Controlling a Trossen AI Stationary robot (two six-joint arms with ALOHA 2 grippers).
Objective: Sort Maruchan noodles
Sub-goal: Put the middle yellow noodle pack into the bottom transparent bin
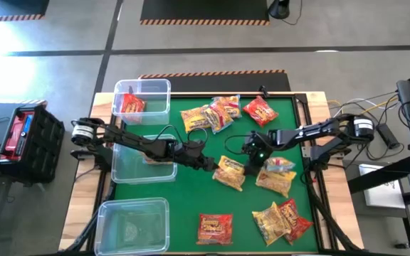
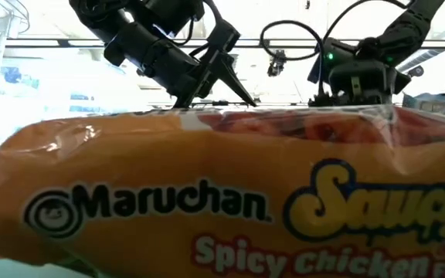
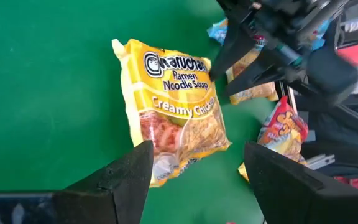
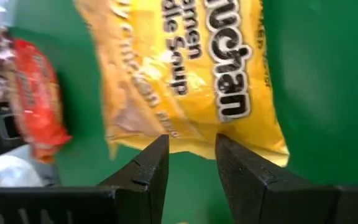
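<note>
— Where are the two grippers?
— Both meet at the centre of the high view over one yellow packet (image 1: 231, 173) on the green mat (image 1: 191, 192); the left gripper (image 3: 194, 177) has its fingers spread wide, nothing between them; the right gripper (image 4: 191, 163) has fingers slightly apart just beside the packet's edge (not clamped).
— The other noodles?
— Scattered across upper centre and lower right; one red packet (image 1: 131, 104) lies in the upper-left clear bin (image 1: 159, 87).

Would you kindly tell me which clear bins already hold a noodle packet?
The far clear bin, holding one red packet; the middle bin also holds a packet; the near bin shows none.
</note>
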